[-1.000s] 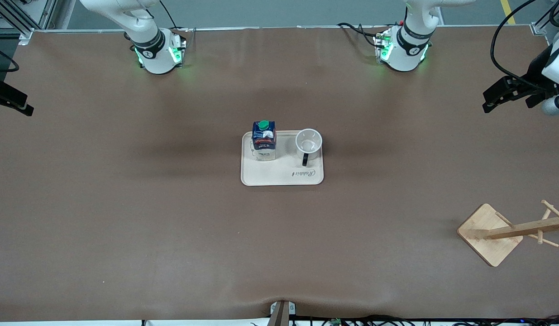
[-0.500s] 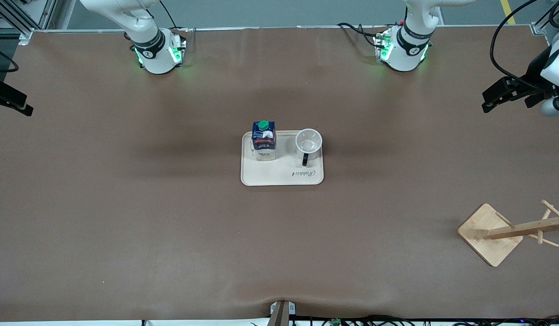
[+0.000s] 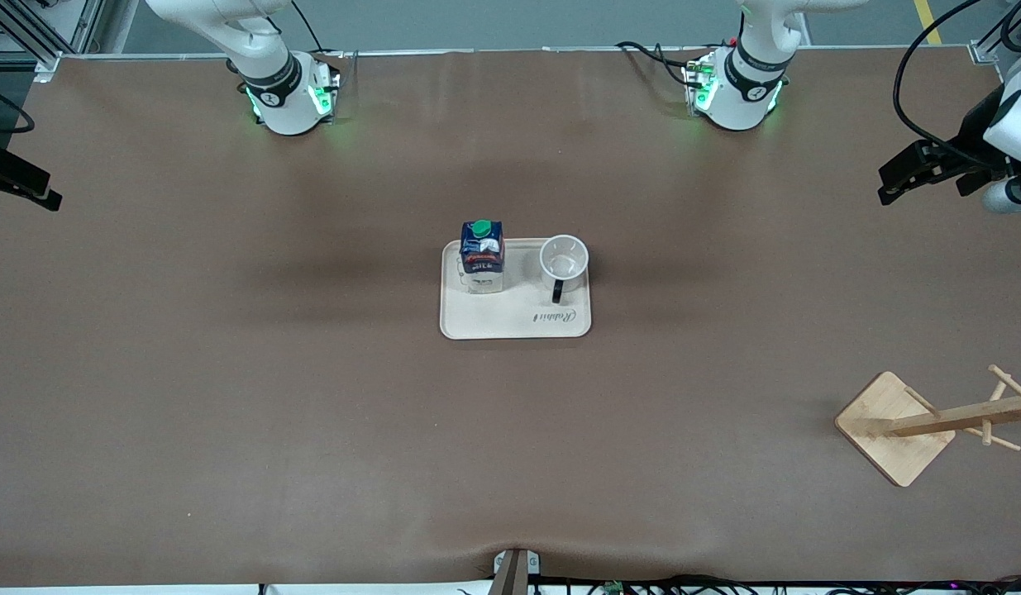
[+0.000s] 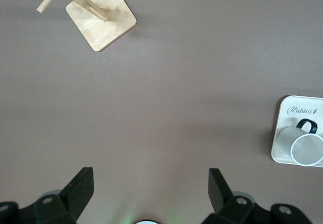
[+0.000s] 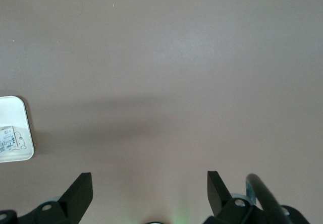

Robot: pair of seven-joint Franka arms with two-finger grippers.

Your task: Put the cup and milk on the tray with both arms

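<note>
A brown table (image 3: 229, 372) seen from above, with a cream tray (image 3: 510, 324) lying at its centre. The milk (image 3: 482, 256) carton stands upright on the tray, at the corner toward the right arm's end and away from the front camera. The cup (image 3: 564, 258) stands upright beside it, at the tray corner toward the left arm's end, its black handle pointing toward the front camera. Carton and cup are apart, not touching. Script lettering runs along the tray edge nearest the camera, just below the cup.

The left gripper (image 3: 911, 175) hangs in the air over the table edge at the left arm's end, its fingers spread apart and holding nothing. The right gripper (image 3: 22, 186) hangs over the table edge at the right arm's end, also spread apart and empty.

A bamboo rack (image 3: 894, 427) with wooden pegs stands near the table corner closest to the camera, at the left arm's end.
</note>
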